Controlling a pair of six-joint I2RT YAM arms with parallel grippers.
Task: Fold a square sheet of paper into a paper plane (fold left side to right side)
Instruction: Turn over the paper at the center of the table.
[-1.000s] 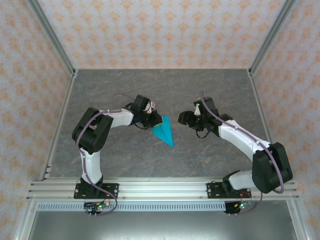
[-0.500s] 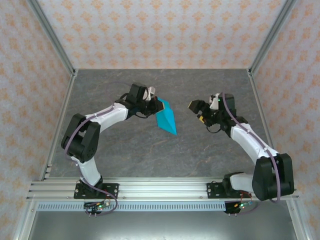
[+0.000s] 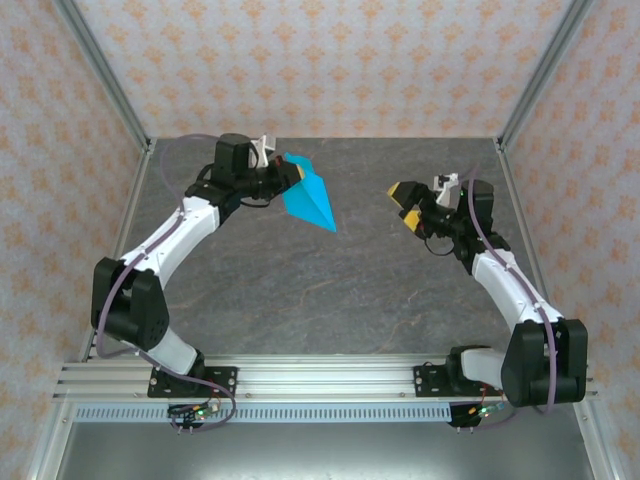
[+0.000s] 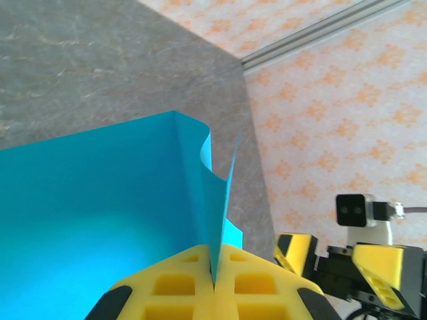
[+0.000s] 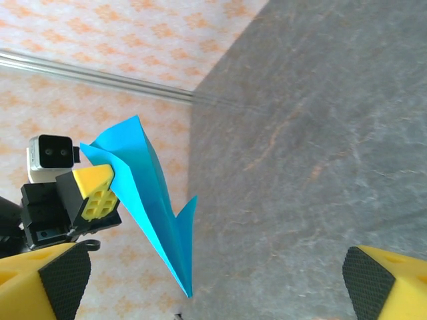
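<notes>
While the left gripper (image 3: 283,173) pinches its wide end, the paper plane (image 3: 308,196) hangs aloft!
Bright cyan, sharp-tipped, layered creases, over the table's (image 3: 300,300) far side; right gripper (image 3: 409,204) gapes wide, well apart.

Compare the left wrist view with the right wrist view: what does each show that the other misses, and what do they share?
Left wrist view: the left claw shut on the bright cyan-blue folded paper plane, with its curled layers seen close up and the right claw beyond. Right wrist view: the plane's whole dart outline with its sharp tip pointing down, framed by the camera's own wide-open yellow fingers. Shared: the plane, the grey stone-patterned table and the orange-patterned wall.
</notes>
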